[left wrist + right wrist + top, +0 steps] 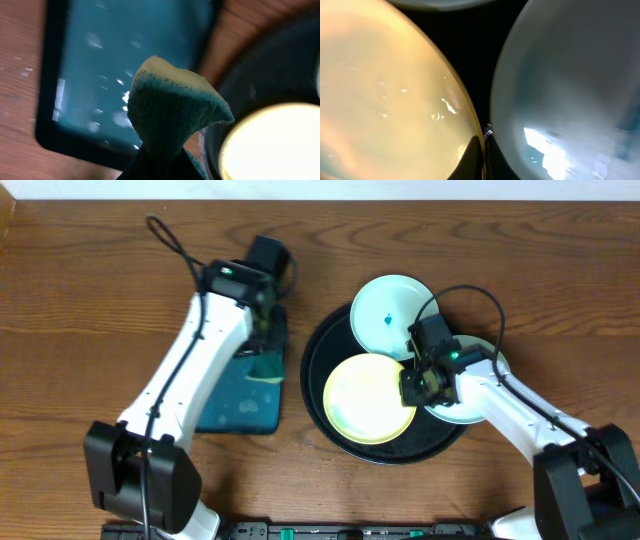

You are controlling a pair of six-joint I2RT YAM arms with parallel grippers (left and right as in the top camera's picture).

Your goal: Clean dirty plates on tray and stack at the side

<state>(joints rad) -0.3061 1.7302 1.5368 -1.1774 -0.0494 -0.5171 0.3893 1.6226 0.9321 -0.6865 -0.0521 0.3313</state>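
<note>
The round black tray [322, 350] holds a pale yellow plate [365, 398], a mint plate [390, 315] with a small blue smudge near its middle, and a second mint plate [470, 405] at its right edge. My right gripper [416, 383] is shut on the yellow plate's right rim [470, 125]; its fingers [472, 157] pinch the rim, with the mint plate [570, 75] just beside. My left gripper [265, 340] hovers over the teal tray, shut on a green and yellow sponge [172, 110]. The sponge points toward the black tray [260, 75].
A rectangular teal tray [240, 405] with a dark rim lies left of the black tray, wet-looking [125, 65]. Both arms' cables loop above the table. The brown wooden table [80, 330] surrounds both trays.
</note>
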